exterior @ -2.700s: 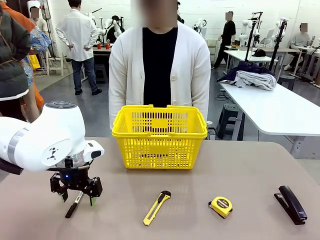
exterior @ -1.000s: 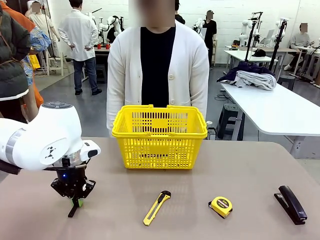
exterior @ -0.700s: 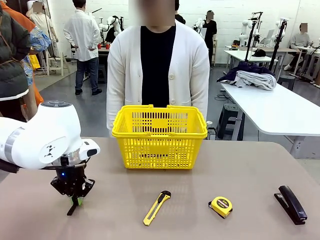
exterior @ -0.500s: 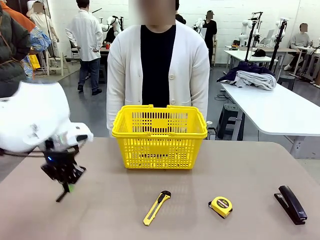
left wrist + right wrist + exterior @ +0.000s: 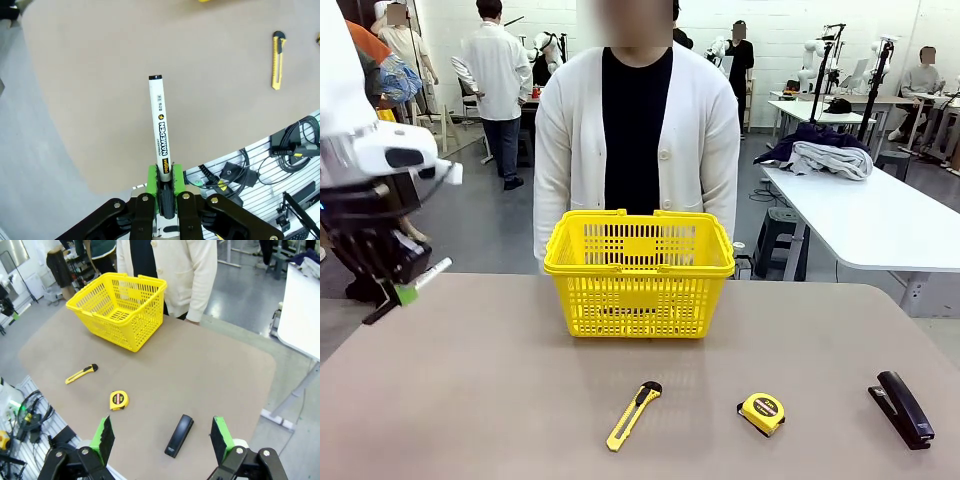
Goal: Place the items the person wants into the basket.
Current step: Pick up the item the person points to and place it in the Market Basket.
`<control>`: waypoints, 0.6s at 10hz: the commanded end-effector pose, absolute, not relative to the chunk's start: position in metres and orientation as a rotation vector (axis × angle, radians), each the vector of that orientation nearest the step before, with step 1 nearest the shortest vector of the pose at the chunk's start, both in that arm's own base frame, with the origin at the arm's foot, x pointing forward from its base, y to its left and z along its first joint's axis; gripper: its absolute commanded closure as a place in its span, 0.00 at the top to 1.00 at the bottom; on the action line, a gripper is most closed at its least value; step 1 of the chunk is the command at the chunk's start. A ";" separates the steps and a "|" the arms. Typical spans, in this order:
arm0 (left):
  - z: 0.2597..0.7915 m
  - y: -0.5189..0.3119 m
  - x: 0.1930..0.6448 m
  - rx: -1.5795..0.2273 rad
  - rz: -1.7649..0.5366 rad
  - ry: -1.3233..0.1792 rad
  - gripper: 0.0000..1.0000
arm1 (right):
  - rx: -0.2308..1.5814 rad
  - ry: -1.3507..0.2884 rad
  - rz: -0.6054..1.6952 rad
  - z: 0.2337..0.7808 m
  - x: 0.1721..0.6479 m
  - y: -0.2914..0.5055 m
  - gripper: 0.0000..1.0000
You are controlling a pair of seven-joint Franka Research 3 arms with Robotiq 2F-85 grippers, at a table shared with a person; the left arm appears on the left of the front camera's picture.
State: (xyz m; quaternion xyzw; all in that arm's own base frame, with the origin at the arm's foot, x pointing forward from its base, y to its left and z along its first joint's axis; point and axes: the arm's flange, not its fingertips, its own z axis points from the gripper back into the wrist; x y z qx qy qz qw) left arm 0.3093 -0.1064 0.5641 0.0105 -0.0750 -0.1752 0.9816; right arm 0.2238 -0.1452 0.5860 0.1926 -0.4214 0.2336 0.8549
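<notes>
My left gripper [image 5: 396, 291] hangs high over the table's left edge, shut on a white-and-black marker [image 5: 432, 271] that sticks out on both sides of the fingers. In the left wrist view the marker [image 5: 160, 127] points away from the green pads [image 5: 153, 176], above the bare tabletop. The yellow basket [image 5: 638, 272] stands at the far middle, in front of the person [image 5: 638, 130] in a white cardigan. A yellow-and-black tape measure [image 5: 761, 412] lies front right. My right gripper [image 5: 161, 437] is open and holds nothing, high above the table's right end.
A yellow utility knife [image 5: 633, 415] lies at the front middle and a black stapler [image 5: 902, 408] at the far right. The right wrist view shows the basket [image 5: 120, 310], knife [image 5: 81, 373], tape measure [image 5: 118, 400] and stapler [image 5: 180, 435].
My left gripper closed on the marker on the table, then lifted it up and to the left. The other things have not moved.
</notes>
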 end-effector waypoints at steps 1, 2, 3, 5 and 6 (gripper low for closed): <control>0.568 -0.097 0.316 0.007 -0.375 -0.142 0.00 | 0.411 -0.891 0.492 0.586 0.225 -0.145 1.00; 0.572 -0.091 0.316 0.001 -0.373 -0.137 0.00 | 0.411 -0.891 0.492 0.586 0.225 -0.145 1.00; 0.573 -0.087 0.316 0.009 -0.371 -0.133 0.00 | 0.411 -0.891 0.492 0.586 0.225 -0.145 1.00; 0.575 -0.096 0.313 0.003 -0.349 -0.151 0.00 | 0.411 -0.891 0.492 0.586 0.225 -0.145 1.00; 0.575 -0.096 0.313 0.003 -0.349 -0.151 0.00 | 0.411 -0.891 0.492 0.586 0.225 -0.145 1.00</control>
